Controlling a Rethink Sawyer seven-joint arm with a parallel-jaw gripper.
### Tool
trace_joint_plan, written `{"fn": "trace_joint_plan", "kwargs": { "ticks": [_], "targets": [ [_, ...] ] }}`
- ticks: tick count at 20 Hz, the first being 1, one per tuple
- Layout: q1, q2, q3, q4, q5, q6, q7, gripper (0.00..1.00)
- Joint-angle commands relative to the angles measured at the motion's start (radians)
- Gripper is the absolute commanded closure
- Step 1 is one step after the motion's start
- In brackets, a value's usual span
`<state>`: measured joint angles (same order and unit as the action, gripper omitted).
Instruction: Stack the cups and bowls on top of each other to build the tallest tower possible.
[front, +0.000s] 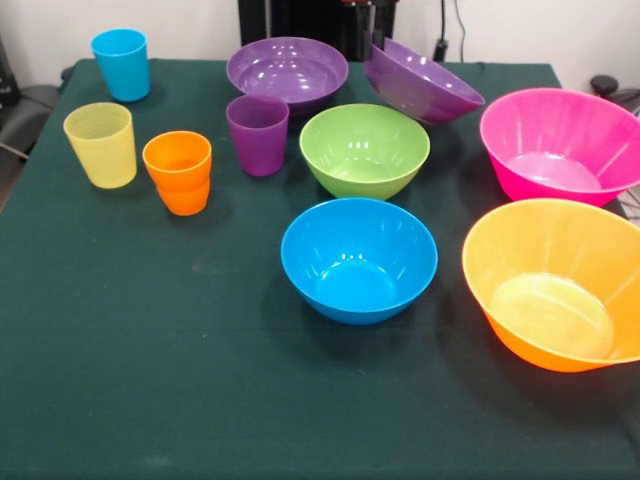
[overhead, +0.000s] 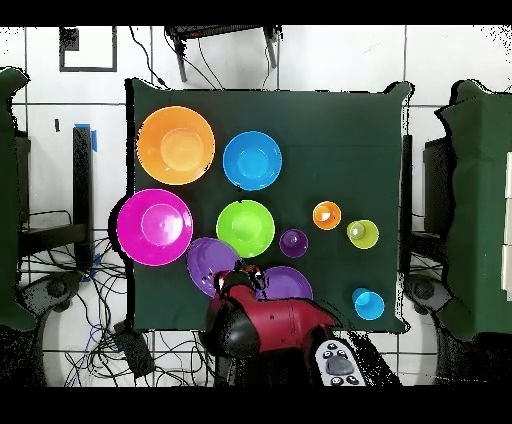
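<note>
The tilted purple bowl (front: 422, 80) stands at the far edge of the surface (front: 150, 350), raised on one side, with the claw (front: 378, 42) at its rim; the claw is pinching it. The bowl looks light, stiff and glossy, so probably slippery. The thin rim seems the best place to take it. No tower exists yet.

The arm (overhead: 268, 322) seen from overhead is glossy red, built of rounded, bulbous casings with black sections between them. Small pale and red details sit at its tip near the table edge. At its base end lies a grey oval panel (overhead: 339, 363) with dark round buttons. The front view shows only dark upright parts (front: 318, 22) with a red spot.
</note>
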<state>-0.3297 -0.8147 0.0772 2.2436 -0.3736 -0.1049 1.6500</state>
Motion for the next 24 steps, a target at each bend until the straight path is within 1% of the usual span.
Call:
{"fn": "trace_joint_plan", "kwargs": {
  "ticks": [1, 2, 5, 9, 11, 13, 15, 19, 22, 24],
  "targets": [
    [-0.018, -0.001, 0.118, 0.027, 0.035, 0.136, 0.134, 1.0],
    [-0.02, -0.002, 0.119, 0.028, 0.035, 0.139, 0.132, 1.0],
    [-0.038, -0.037, 0.142, 0.046, 0.043, 0.17, 0.125, 1.0],
    [-0.107, -0.135, 0.226, 0.096, 0.074, 0.255, 0.097, 1.0],
    [-0.129, -0.153, 0.252, 0.103, 0.083, 0.271, 0.093, 1.0],
    [-0.147, -0.136, 0.27, 0.101, 0.078, 0.253, 0.102, 1.0],
    [-0.176, -0.124, 0.312, 0.101, 0.079, 0.244, 0.104, 1.0],
    [-0.197, -0.145, 0.338, 0.12, 0.099, 0.282, 0.103, 1.0],
    [-0.238, -0.187, 0.381, 0.157, 0.124, 0.316, 0.092, 1.0],
    [-0.248, -0.219, 0.393, 0.183, 0.13, 0.323, 0.087, 1.0]
  ]
}}
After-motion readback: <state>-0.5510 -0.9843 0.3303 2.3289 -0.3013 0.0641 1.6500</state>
